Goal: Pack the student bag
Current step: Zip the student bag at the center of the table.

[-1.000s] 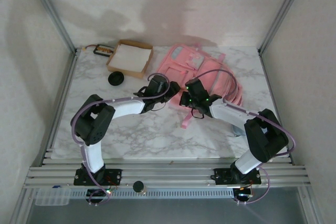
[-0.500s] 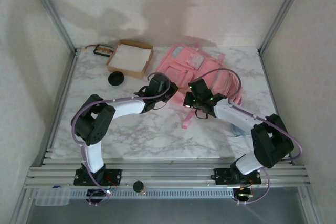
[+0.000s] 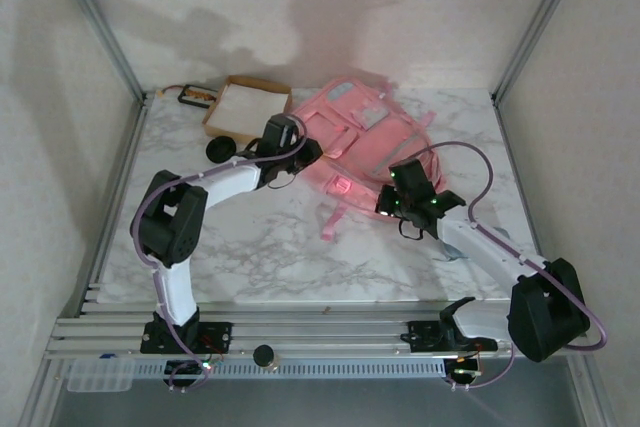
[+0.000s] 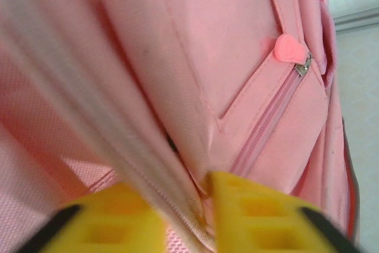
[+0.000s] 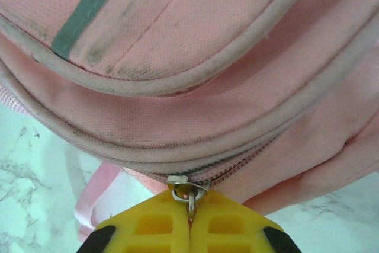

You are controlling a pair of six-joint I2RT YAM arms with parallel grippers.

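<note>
Pink student bag (image 3: 370, 132) at the far centre, its inside hidden; cardboard box (image 3: 214, 115) to its left, white inside. The left gripper (image 4: 186, 211) is partly open around the bag's fabric edge; the right gripper (image 5: 189, 226) clamps its zipper pull (image 5: 188, 191).

Backpack (image 3: 372, 132): soft pink fabric with grey-white panels, upper centre-right of the overhead frame, on the marble top. Body bunched and humped, not flat. One pink strap (image 3: 333, 219) trails toward frame centre; more loops spill off the right side.

Left wrist view: slanted front pocket zip (image 4: 269, 125), closed, with a rounded pink pull tab (image 4: 288, 48) at its upper end.

Right wrist view: grey stripe (image 5: 89, 10) on the top panel, dark smudges, soiled piping (image 5: 177, 84) in curved rows. Metal zip pull (image 5: 188, 192) hangs at bottom centre, dark zip teeth running right from it.
</note>
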